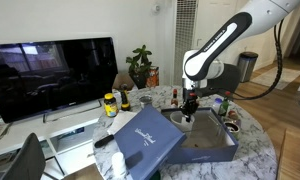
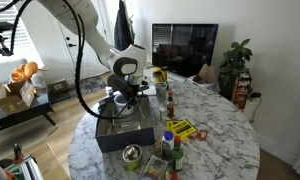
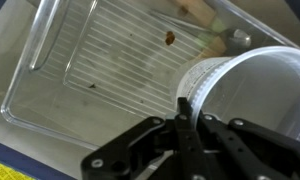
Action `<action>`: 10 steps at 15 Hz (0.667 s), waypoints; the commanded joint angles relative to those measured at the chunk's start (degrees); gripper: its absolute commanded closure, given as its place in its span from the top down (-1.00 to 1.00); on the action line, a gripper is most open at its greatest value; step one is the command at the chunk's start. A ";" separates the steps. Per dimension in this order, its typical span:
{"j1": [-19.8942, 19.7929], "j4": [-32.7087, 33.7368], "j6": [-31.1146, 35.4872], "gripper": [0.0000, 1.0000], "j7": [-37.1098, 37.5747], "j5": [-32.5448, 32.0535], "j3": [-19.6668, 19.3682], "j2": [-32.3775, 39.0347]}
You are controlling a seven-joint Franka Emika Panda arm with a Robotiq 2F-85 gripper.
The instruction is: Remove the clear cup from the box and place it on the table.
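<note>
My pincer [image 3: 180, 105] is clenched on the thin rim wall of the clear cup [image 3: 252, 95], at three o'clock in the wrist view, down inside the open box [image 1: 205, 150] on the table [image 1: 256, 150], a pinch suited to lifting it straight out.

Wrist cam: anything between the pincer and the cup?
Nothing. In the wrist view the pincer sits right on the cup, apparently closed on its rim wall.

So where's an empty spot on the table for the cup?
The cup fits on the bare table between the yellow packet and the rim away from the box. It is crowded around the jars and the bottles.
</note>
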 commanded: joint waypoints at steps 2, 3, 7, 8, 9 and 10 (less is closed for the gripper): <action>-3.12 -5.08 -8.76 -0.98 -7.12 3.95 1.18 -12.99; -2.93 -5.81 -10.63 -0.98 -6.16 3.42 0.07 -15.92; -3.21 -9.61 -11.18 -0.98 -2.94 2.79 -3.76 -28.86; -3.01 -9.79 -13.21 -0.98 -4.74 1.52 -4.37 -31.56; -2.17 -5.31 -11.85 -0.94 -3.86 1.81 -4.26 -24.28; -2.25 -6.09 -12.71 -0.94 -4.03 1.73 -4.89 -27.11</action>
